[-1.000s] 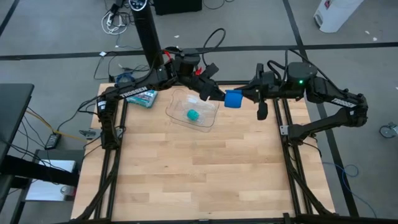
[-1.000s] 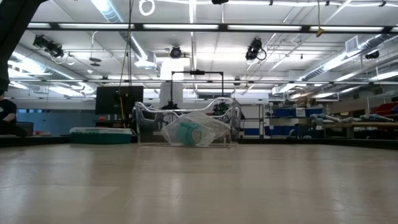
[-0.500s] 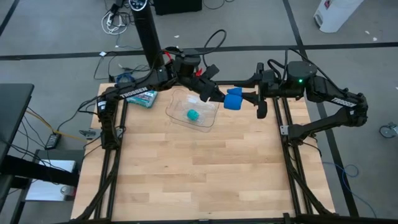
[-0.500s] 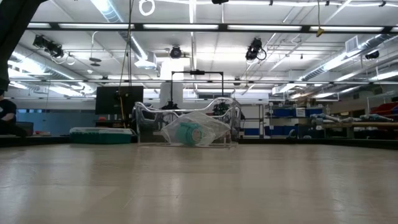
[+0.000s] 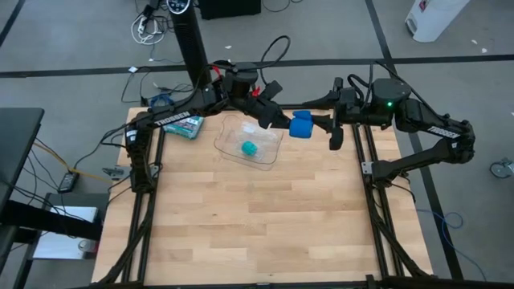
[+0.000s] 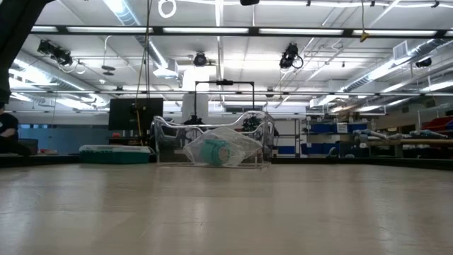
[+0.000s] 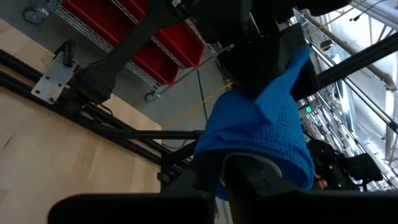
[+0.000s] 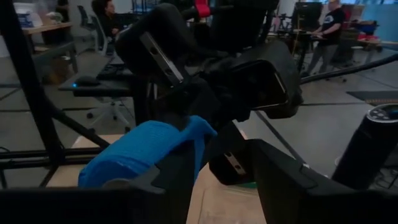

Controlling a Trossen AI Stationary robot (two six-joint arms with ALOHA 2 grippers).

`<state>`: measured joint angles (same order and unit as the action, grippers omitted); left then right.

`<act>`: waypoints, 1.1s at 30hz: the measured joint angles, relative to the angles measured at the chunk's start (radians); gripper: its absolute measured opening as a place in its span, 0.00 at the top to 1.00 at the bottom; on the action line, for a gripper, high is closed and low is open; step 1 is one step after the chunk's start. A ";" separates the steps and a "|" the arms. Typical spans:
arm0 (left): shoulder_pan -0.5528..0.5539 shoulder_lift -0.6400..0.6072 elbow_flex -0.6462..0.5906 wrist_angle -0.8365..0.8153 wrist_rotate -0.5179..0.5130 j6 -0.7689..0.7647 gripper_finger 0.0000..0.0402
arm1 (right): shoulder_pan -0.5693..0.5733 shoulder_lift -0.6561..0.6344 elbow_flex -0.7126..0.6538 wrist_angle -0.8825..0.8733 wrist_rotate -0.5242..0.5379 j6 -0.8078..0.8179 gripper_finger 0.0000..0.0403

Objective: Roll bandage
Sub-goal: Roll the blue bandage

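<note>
The bandage [image 5: 301, 126] is a bright blue roll held high over the table's far edge, right of the clear tray. My left gripper [image 5: 283, 120] comes at it from the table's left and is shut on it. In the left wrist view the roll [image 7: 261, 130] fills the space ahead of the fingers. My right gripper [image 5: 320, 122] faces it from the right, level and open. In the right wrist view the roll [image 8: 140, 155] lies by one finger [image 8: 168, 180], and a loose flap [image 8: 200, 129] sticks up. My left gripper pinches the blue roll between its two fingers, near the roll's left end [image 7: 249, 152]. The fingers come in about level from the table's left. The roll hangs lifted clear of the table and the tray. My right gripper's finger stands against the roll's side; I cannot tell whether it touches.
A clear plastic tray [image 5: 271, 152] with a small teal roll [image 5: 250, 148] sits at the far middle of the table, below the grippers. A green-and-white box [image 5: 186, 126] lies at the far left. The low view shows the tray [image 6: 212, 149] and the box [image 6: 113, 152].
My right gripper has opened and let go of the blue roll, staying where it was. The roll stays lifted in my left gripper's hold.
</note>
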<state>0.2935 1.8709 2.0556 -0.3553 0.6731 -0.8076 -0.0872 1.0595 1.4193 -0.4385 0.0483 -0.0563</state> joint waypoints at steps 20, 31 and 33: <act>-0.001 0.002 -0.001 -0.010 0.006 -0.037 0.94 | 0.048 -0.008 0.000 0.019 -0.029 -0.028 0.63; 0.019 0.005 -0.003 0.017 -0.019 -0.065 0.94 | 0.093 -0.008 0.002 0.003 -0.028 0.009 0.63; 0.021 0.004 -0.002 0.025 -0.008 -0.063 0.94 | 0.102 -0.019 0.001 0.040 -0.006 0.013 0.63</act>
<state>0.3149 1.8750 2.0533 -0.3304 0.6654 -0.8704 0.0151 1.0402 1.4200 -0.3988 0.0425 -0.0437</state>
